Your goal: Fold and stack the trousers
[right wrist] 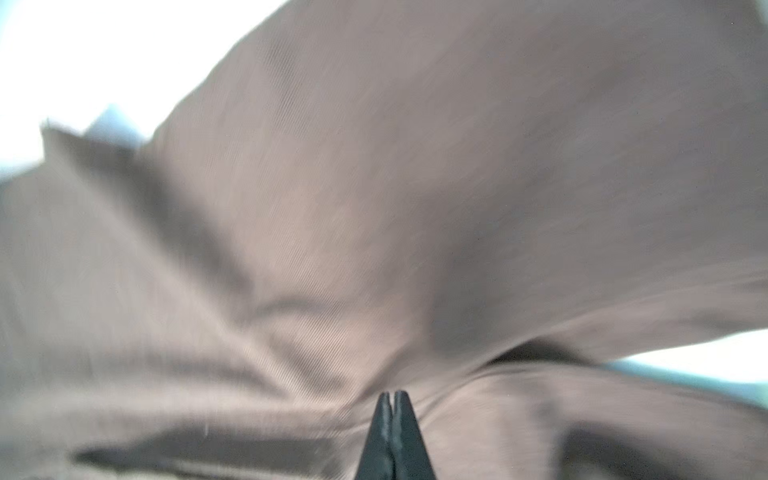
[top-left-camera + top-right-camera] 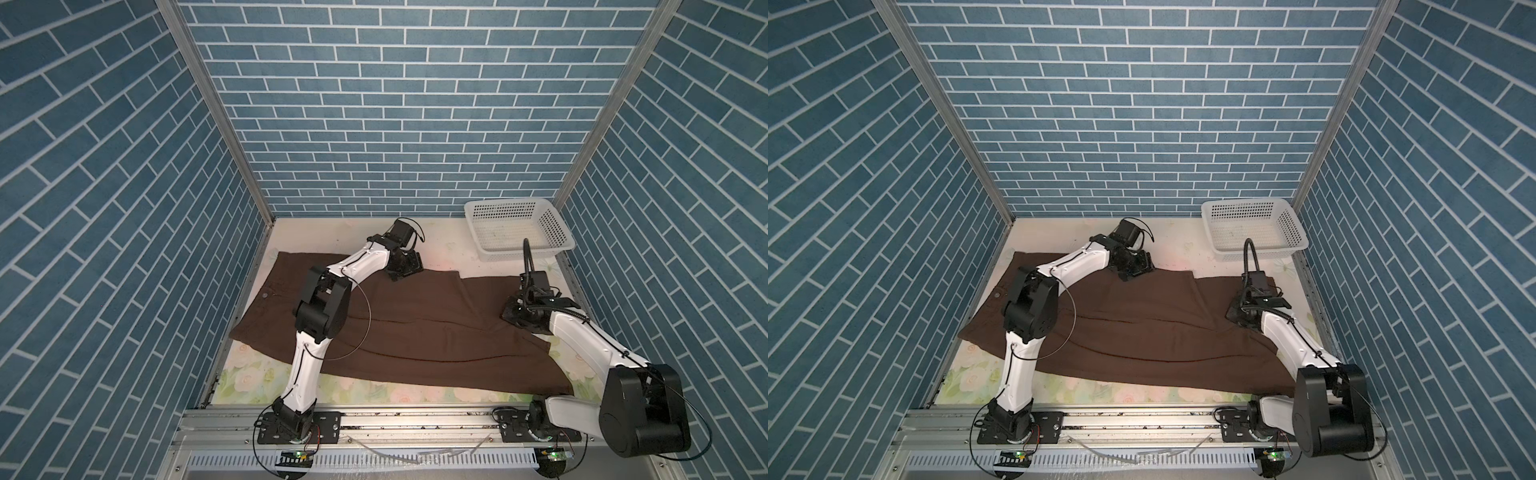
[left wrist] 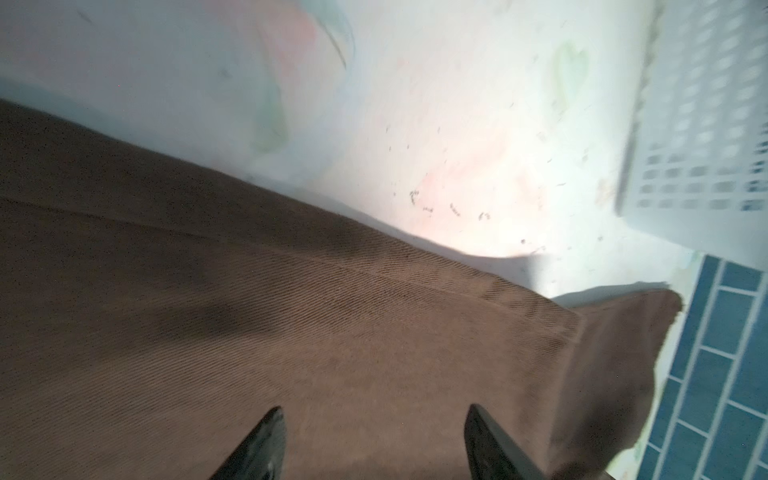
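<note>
Jaws of the left gripper [image 3: 374, 415] stand released above the dark-brown soft-fabric trousers [image 2: 415, 324], while the right gripper [image 1: 390, 395] pinches their puckered cloth.

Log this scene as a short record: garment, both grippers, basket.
trousers: brown, spread lengthwise on the table, waist at the left in both top views
left gripper: open, over the far edge of the trousers
right gripper: shut, cloth puckered at its tips, apparently pinched
basket: white, far right corner, apart from the trousers, nothing seen inside
</note>
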You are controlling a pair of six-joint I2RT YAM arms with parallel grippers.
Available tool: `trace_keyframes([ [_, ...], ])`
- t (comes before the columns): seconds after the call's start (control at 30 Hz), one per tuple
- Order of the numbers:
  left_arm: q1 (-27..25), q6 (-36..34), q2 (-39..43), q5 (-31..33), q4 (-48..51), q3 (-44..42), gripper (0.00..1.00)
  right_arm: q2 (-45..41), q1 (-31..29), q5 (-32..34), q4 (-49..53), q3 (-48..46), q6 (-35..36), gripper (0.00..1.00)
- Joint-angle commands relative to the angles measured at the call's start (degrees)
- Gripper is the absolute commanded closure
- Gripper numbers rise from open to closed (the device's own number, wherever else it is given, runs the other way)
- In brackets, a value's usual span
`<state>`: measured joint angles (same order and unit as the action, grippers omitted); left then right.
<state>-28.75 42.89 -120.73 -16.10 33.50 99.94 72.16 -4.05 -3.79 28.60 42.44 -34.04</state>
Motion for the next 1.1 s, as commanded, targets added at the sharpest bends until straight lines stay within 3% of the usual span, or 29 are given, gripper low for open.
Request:
trace_keyframes([
  [0.0, 3.9, -6.0, 10.7, 3.8, 2.0, -3.4, 0.34, 2.1, 4.7, -4.6, 4.9, 3.0, 1.2, 1.0],
  [0.1, 7.5, -8.9, 18.0, 8.1, 4.5, -10.1, 0.35, 4.8, 8.8, -9.4, 2.6, 3.5, -1.0, 1.0],
  [0.3, 18.1, -9.0, 31.0, 5.1, -1.7, -29.7, 0.38, 10.5, 15.0, -9.8, -3.2, 5.3, -1.4, 1.0],
  [0.47, 26.2, -9.5, 36.8, 4.8, -4.6, -40.1, 0.38, 19.2, 15.8, -10.9, -10.9, 8.0, -4.2, 1.0],
  [0.83, 33.4, -10.1, 40.3, 5.3, -5.6, -49.0, 0.42, 26.9, 21.5, -1.7, -9.6, 13.2, -5.9, 1.0],
  [1.07, 38.0, -10.6, 42.6, 5.8, -3.4, -51.1, 0.42, 31.3, 27.0, -8.6, -13.4, 14.8, -1.9, 1.0],
])
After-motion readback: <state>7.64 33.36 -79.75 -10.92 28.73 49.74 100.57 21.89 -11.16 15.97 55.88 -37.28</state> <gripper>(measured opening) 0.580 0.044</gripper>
